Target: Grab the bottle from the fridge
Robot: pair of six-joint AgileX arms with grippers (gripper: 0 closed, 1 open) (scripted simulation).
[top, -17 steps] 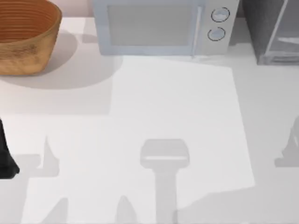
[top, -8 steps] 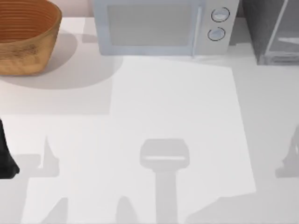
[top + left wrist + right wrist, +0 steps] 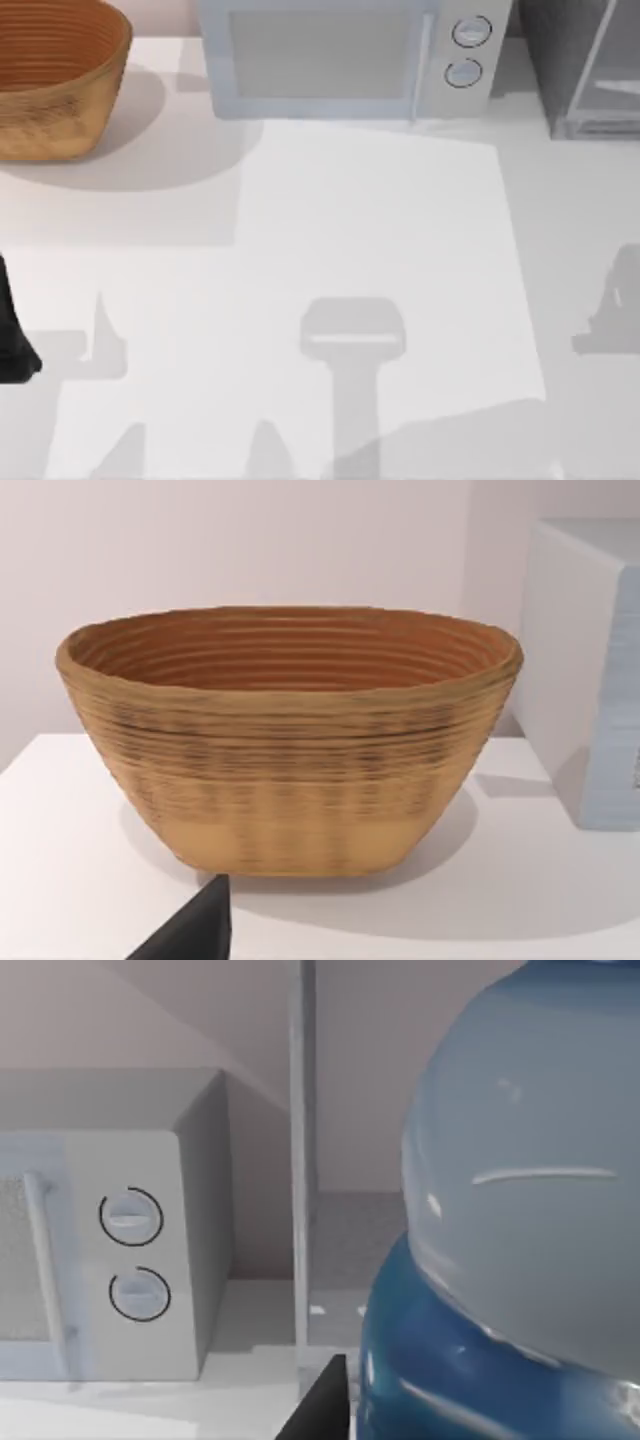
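Note:
The bottle (image 3: 520,1210) looms very close in the right wrist view, a pale blue-grey rounded body above a bright blue part. My right gripper is shut on it, and one dark finger (image 3: 322,1402) lies against its blue side. Behind the bottle stand the pale door frame (image 3: 299,1160) and grey inner floor of the fridge (image 3: 350,1230). In the top view the fridge (image 3: 585,65) is the dark grey box at the back right with its pale-framed door swung out. My left arm (image 3: 10,345) is parked at the table's left edge.
A pale blue-white microwave (image 3: 340,55) with two round knobs stands at the back centre, also seen as the microwave (image 3: 110,1260) left of the fridge. A woven brown basket (image 3: 55,80) sits at the back left, and the same basket (image 3: 290,735) faces the left wrist camera.
The right arm's shadow at the table's right edge has slid left and a little toward the back. The left arm, basket, microwave and fridge have not moved.

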